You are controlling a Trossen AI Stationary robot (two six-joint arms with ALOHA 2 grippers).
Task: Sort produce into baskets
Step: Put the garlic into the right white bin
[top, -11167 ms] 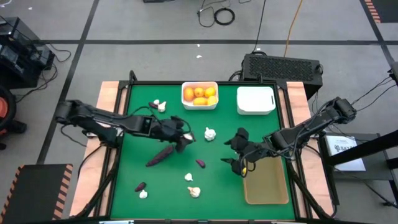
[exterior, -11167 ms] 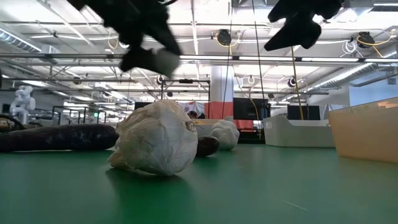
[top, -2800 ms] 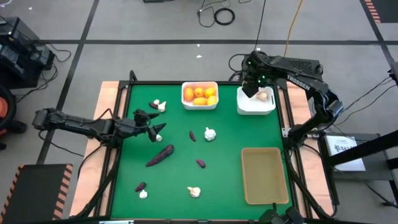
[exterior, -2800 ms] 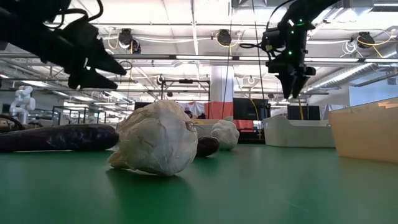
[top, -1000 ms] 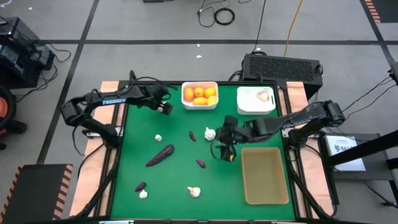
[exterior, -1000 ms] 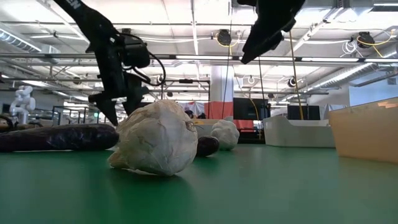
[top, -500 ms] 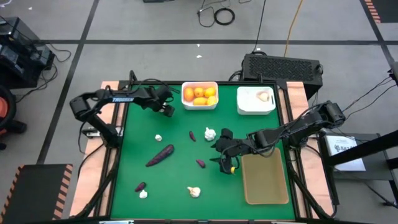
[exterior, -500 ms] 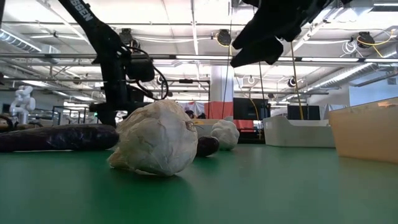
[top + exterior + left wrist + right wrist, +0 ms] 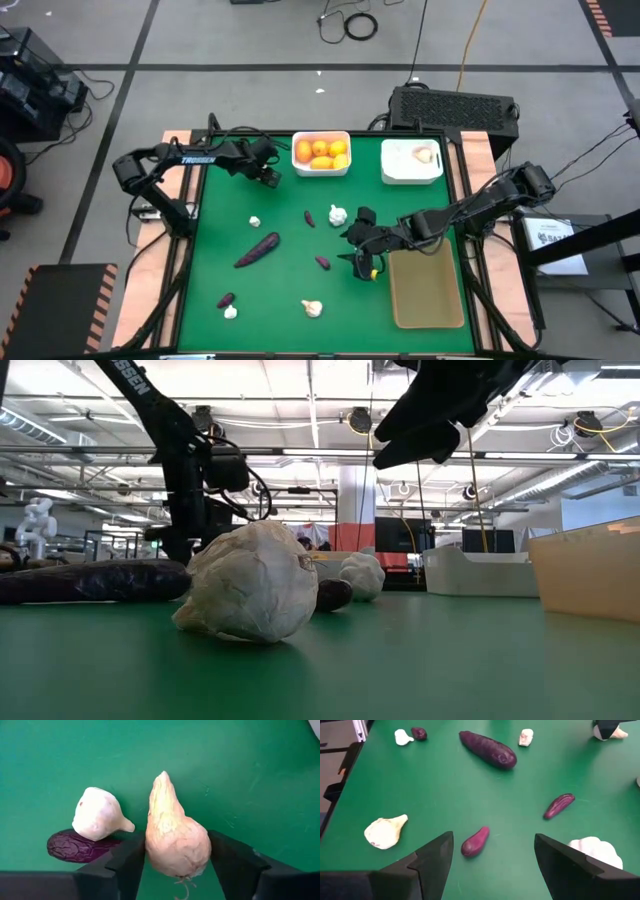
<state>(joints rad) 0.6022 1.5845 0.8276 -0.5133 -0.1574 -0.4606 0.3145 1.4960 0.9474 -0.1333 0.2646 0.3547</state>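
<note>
Two arms work over a green table (image 9: 290,290), a hall with ceiling lights behind. The left gripper (image 9: 175,870) clamps a garlic bulb (image 9: 176,842) near the orange-filled bin (image 9: 321,153) (far edge). The right gripper (image 9: 492,855), fingers spread, hovers above a small purple piece (image 9: 475,841) beside the tan tray (image 9: 428,290).

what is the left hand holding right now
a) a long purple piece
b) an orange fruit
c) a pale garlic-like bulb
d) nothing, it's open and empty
c: in the left wrist view the pale garlic bulb sits clamped between the left hand's two dark fingers, above the green mat where another white bulb and a small purple piece lie.
</note>
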